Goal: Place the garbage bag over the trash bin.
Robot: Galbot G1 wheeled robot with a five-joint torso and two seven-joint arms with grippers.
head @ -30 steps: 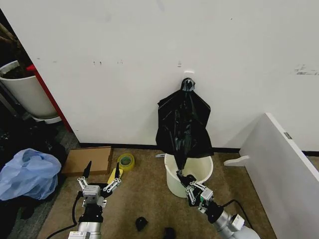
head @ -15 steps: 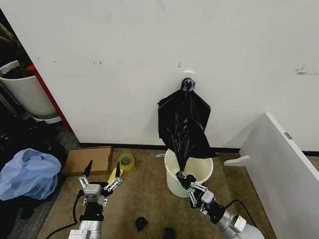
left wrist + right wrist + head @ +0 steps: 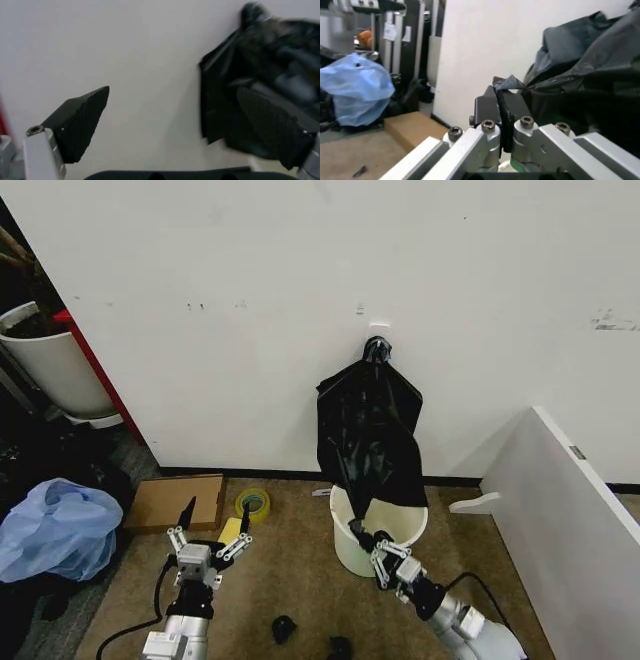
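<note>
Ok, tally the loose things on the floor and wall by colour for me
Black: 3, glossy black plastic garbage bag, two small dark objects
White: 2, small round white plastic bin, larger white tub
Blue: 1, light blue plastic bag
Brown: 1, flat cardboard box
Yellow: 2, tape roll, flat yellow item
Total: 9

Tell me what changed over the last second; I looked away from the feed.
The right gripper, shut on the garbage bag, shifted slightly left, tugging the bag's lower tip. The left gripper, open, edged right and forward. The trash bin and the yellow tape roll stayed put.
</note>
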